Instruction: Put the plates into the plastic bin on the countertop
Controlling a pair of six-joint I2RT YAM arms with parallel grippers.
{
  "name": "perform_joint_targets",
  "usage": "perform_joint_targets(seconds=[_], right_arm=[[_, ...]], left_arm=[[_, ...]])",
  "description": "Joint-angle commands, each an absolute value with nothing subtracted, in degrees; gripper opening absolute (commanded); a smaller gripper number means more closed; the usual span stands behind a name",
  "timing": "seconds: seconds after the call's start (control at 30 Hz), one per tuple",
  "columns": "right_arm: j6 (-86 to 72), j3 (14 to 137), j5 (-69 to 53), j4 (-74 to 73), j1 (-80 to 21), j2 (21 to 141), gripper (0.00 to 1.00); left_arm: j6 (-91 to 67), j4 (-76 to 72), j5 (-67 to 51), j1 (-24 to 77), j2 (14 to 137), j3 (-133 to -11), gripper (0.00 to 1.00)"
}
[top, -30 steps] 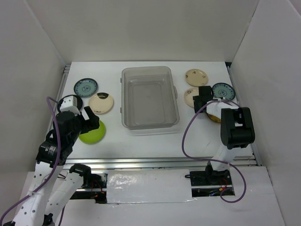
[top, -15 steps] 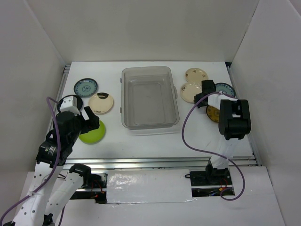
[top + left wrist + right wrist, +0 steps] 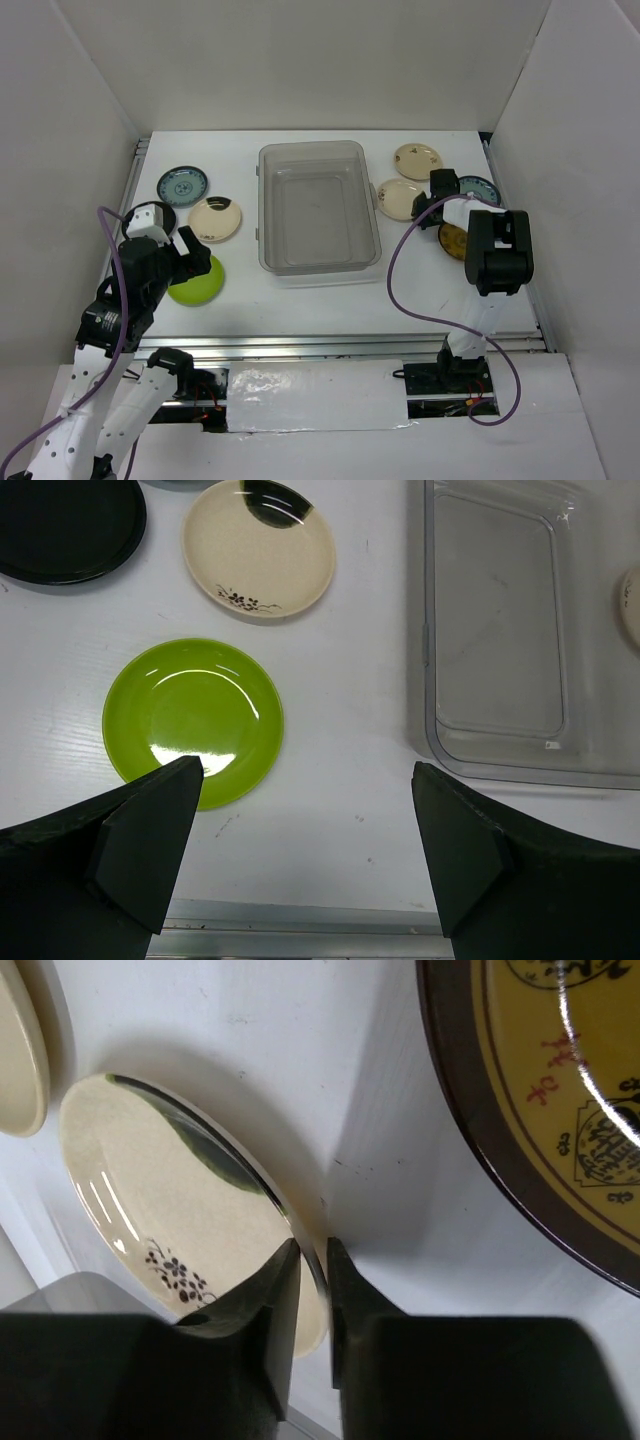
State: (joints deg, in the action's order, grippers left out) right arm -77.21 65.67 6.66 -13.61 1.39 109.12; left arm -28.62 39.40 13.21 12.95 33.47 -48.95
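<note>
The plastic bin (image 3: 310,148) stands empty mid-table. My right gripper (image 3: 428,207) is shut on the rim of a cream plate with a dark mark and small flowers (image 3: 397,198), tilted up just right of the bin; the wrist view shows the fingers pinching its edge (image 3: 312,1260) (image 3: 170,1200). Beside it lie a yellow-and-black plate (image 3: 453,240) (image 3: 540,1110), a blue plate (image 3: 482,190) and a cream plate (image 3: 417,161). My left gripper (image 3: 190,262) (image 3: 300,850) is open above the lime green plate (image 3: 195,715).
Left of the bin lie a cream plate with a dark mark (image 3: 215,219) (image 3: 260,550), a blue-patterned plate (image 3: 183,185) and a black plate (image 3: 65,530), partly hidden by my left arm. A metal rail (image 3: 330,345) runs along the near edge. White walls enclose the table.
My right arm has reached farther back and closed on the cream plate, which has shifted slightly left toward the bin. The yellow-and-black plate is now less covered. The left arm has not moved.
</note>
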Motion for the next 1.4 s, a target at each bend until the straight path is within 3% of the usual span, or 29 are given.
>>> perform_joint_targets(seconds=[0.0, 0.1, 0.13, 0.77, 1.13, 1.37], right_arm=[[-76.6, 67.8, 7.1, -15.9, 1.4, 110.1, 0.18], [-76.7, 67.6, 7.2, -15.9, 1.5, 110.0, 0.01], [-77.1, 67.4, 7.3, -16.0, 1.6, 109.5, 0.0], [-71.5, 64.7, 10.9, -17.8, 1.4, 84.0, 0.0], [-54.7, 72.4, 4.0, -14.3, -18.5, 91.7, 0.0], [-52.3, 83.8, -1.6, -19.2, -20.9, 105.5, 0.0]], left_arm=[[-28.2, 37.4, 13.5, 13.2, 32.7, -48.8, 0.99], [-28.1, 37.4, 13.5, 13.2, 32.7, -48.8, 0.99], [-28.2, 37.4, 13.5, 13.3, 32.6, -48.9, 0.99], [-28.6, 37.6, 14.5, 13.4, 32.3, -48.9, 0.99], [-29.3, 38.1, 16.1, 13.4, 33.0, -49.1, 0.99], [-29.4, 38.3, 16.2, 13.4, 34.6, -49.3, 0.99]])
